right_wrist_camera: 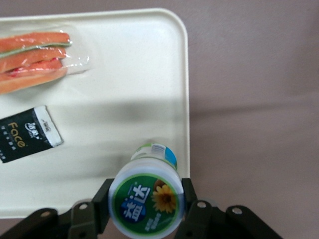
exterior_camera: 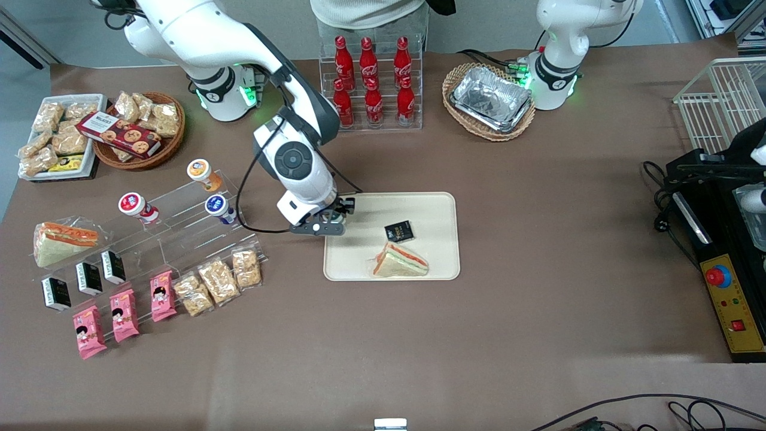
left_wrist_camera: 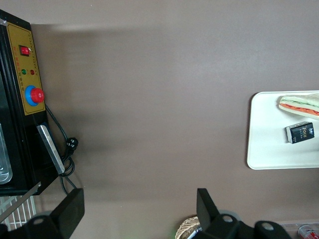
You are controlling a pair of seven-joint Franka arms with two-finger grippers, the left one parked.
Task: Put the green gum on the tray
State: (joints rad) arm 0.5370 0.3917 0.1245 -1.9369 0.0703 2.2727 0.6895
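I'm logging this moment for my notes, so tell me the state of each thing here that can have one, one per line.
gripper: shut on the green gum, above the tray's edge toward the working arm's end.
green gum: lid on, upright, held over the tray.
tray: flat on the table, holding two items.
sandwich: wrapped, lying on the tray.
black packet: flat on the tray, beside the sandwich.

Gripper (exterior_camera: 333, 220) over tray (exterior_camera: 431, 203) edge at frame centre, gripping green gum (right_wrist_camera: 146, 201); sandwich (exterior_camera: 400, 261) and packet (exterior_camera: 400, 231) on tray.
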